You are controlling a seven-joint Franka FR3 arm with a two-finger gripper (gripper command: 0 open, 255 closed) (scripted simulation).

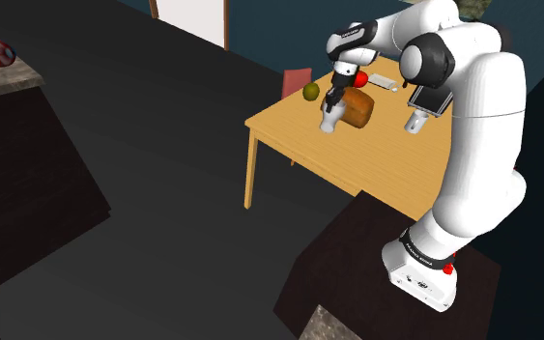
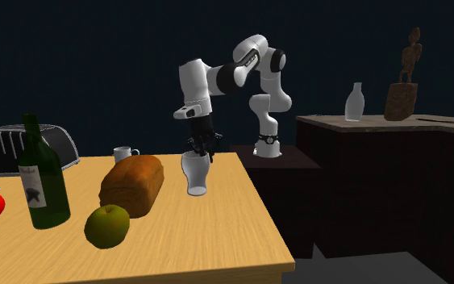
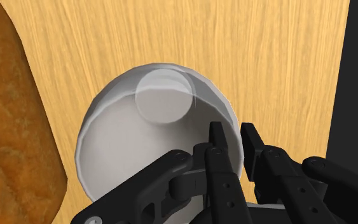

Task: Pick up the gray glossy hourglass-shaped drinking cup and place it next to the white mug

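Grasp stage of the transfer. The gripper (image 3: 234, 137) was shown nearly closed on the cup (image 3: 145, 146), pinching its wall at the rim with one finger inside and the other outside. The cup hung directly beneath the gripper, upright, at or just above the table (image 2: 217, 234); whether its base had left the wood could not be told. The step in hand was judged to be the securing of the grasp or the very start of the lift. The mug (image 2: 122, 153) stood well apart from the gripper, on the far side of the loaf (image 2: 132, 185), which lay just beside the held cup. The next move was therefore judged to call for a lift high enough to clear the loaf, a carry over or around it, and an upright set-down close to the mug without striking it. Because the cup was held by one side of its rim, some tilt under its own weight was to be expected. The cup was seen from above to be empty. The contents of the mug could not be made out.
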